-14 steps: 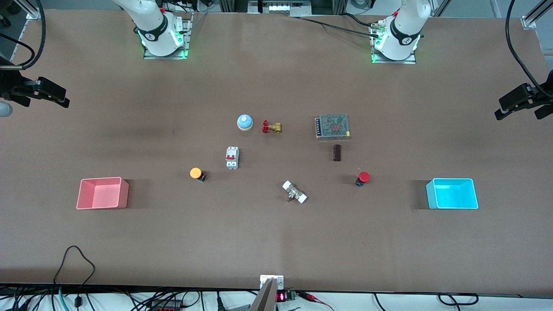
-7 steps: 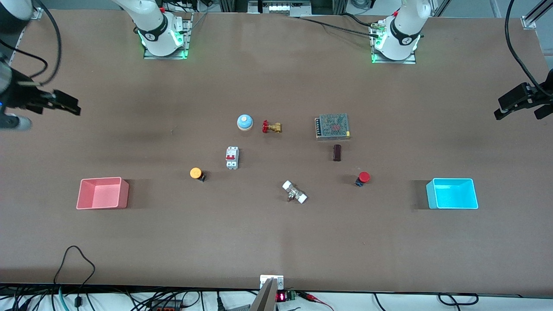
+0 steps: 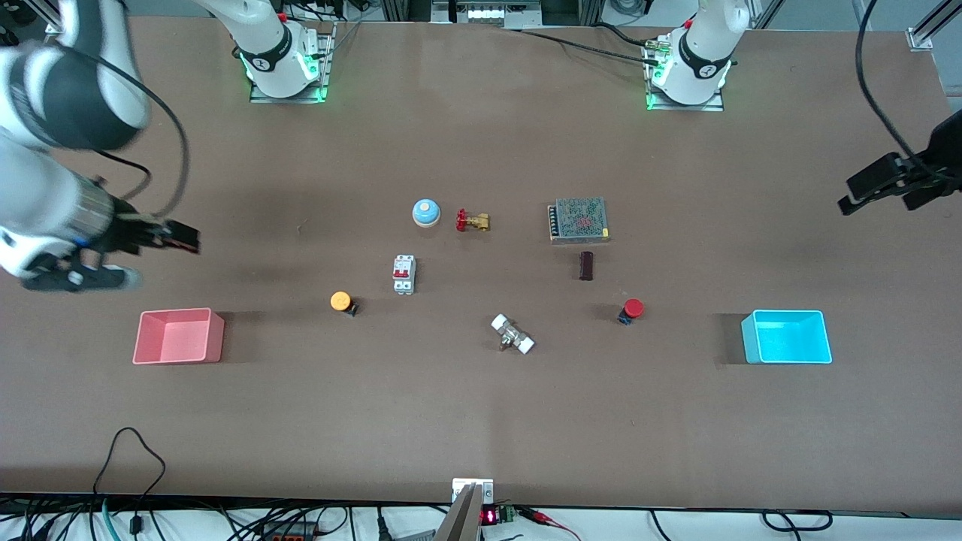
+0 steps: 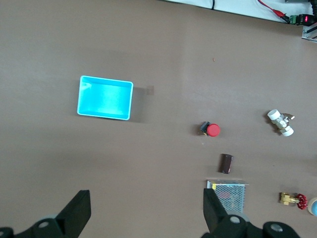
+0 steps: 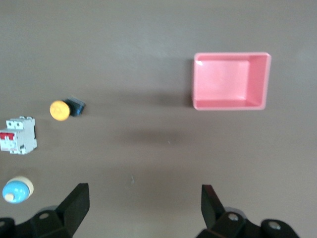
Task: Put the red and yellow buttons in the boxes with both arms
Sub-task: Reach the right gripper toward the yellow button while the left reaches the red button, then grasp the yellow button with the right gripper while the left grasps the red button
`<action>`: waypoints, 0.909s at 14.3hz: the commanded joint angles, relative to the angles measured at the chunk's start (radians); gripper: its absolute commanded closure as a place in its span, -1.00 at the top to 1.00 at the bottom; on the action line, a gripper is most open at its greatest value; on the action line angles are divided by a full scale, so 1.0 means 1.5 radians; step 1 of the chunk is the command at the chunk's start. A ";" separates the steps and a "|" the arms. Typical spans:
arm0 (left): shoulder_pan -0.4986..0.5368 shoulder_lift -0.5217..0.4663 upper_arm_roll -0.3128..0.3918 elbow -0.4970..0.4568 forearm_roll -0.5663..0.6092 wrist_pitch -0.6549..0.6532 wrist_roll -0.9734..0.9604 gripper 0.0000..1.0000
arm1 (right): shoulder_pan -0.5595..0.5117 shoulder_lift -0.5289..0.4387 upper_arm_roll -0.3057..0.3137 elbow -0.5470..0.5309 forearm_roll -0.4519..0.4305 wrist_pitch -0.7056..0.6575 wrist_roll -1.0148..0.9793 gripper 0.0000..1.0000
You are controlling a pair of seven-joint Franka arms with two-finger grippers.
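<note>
Brown table (image 3: 481, 421): yellow button (image 3: 340, 300) lies nearest the spread-fingered right gripper (image 3: 176, 237), red button (image 3: 633, 307) nearest the spread-fingered left gripper (image 3: 864, 188), both empty.

The right arm (image 3: 52, 150) is motion-blurred and cut by the front view's edge, and the blue bell (image 4: 313, 206) is cropped in the left wrist view

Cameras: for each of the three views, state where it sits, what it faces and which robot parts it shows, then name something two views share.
Front view: high across the table, facing both arm bases; shows the right end effector and left end effector.
Left wrist view: looks down at the cyan box and red button; open fingers show.
Right wrist view: looks down at the pink box and yellow button; open fingers show.
Shared: both wrist views show the blue bell.
</note>
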State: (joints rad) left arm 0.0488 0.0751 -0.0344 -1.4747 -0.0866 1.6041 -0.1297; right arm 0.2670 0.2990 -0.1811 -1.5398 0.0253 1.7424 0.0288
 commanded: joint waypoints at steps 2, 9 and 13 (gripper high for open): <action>-0.022 0.054 -0.012 0.017 -0.015 -0.005 -0.033 1.00 | 0.058 0.062 -0.003 0.011 0.007 0.054 0.095 1.00; -0.089 0.188 -0.015 0.010 -0.014 0.066 -0.114 1.00 | 0.129 0.166 -0.003 0.011 0.066 0.185 0.235 1.00; -0.118 0.256 -0.015 0.003 -0.015 0.136 -0.172 1.00 | 0.135 0.215 -0.003 0.012 0.065 0.208 0.253 1.00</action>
State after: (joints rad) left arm -0.1034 0.4164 -0.0579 -1.4820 -0.0918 1.7729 -0.3413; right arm 0.4600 0.5869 -0.1779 -1.5368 0.1063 2.0448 0.3914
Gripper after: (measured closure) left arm 0.000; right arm 0.000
